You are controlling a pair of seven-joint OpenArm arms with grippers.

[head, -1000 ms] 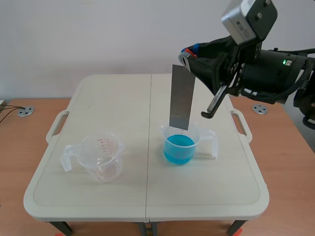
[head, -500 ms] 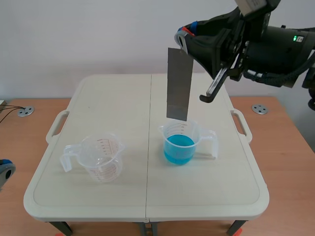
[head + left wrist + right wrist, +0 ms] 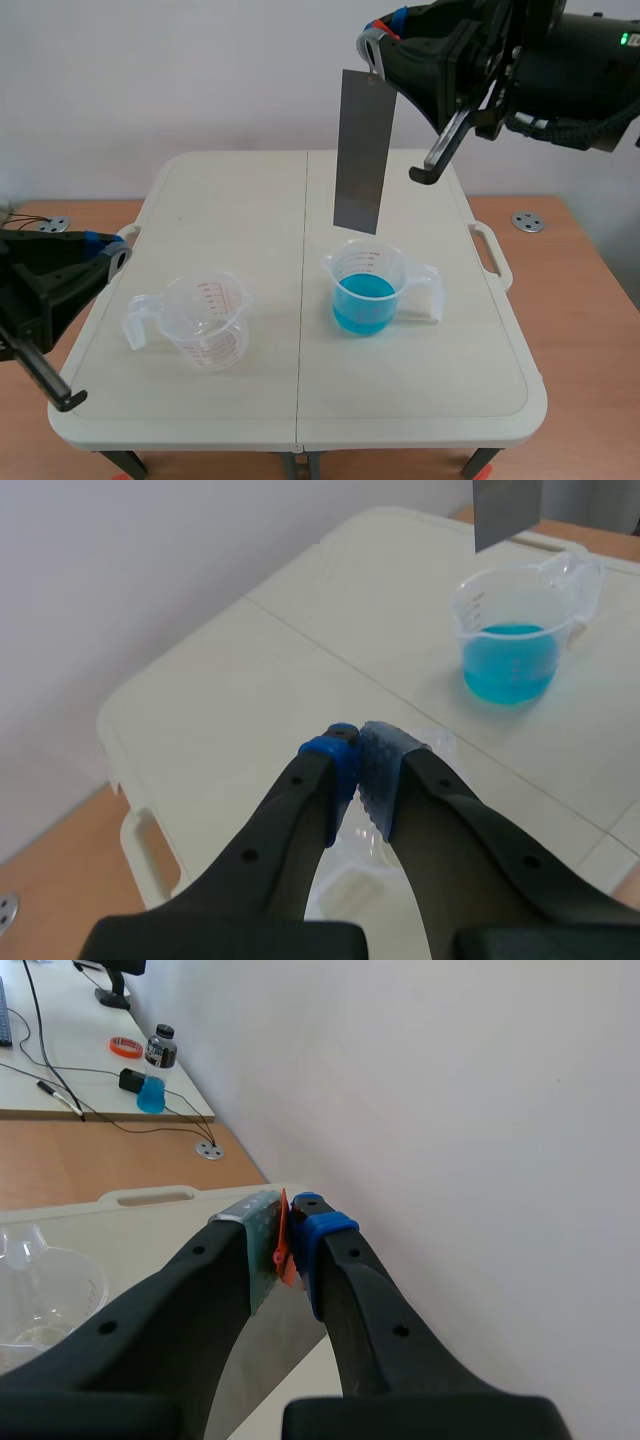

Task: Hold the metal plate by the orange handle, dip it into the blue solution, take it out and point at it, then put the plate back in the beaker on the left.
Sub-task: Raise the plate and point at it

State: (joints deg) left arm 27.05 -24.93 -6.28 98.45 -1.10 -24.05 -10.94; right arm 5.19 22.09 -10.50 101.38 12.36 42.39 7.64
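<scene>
Scene view: right gripper (image 3: 377,38) holds the flat grey metal plate (image 3: 360,150) by its orange handle (image 3: 283,1245), hanging above the transparent blue-solution beaker (image 3: 365,292) near the tabletop's middle, likely for pointing. The left gripper (image 3: 112,255), closed and empty, sits by the tabletop's left edge.

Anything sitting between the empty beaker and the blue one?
No. In the scene view the stretch between the empty beaker and the blue beaker is bare table, crossed only by its seam. The plate hangs above the blue one.
</scene>
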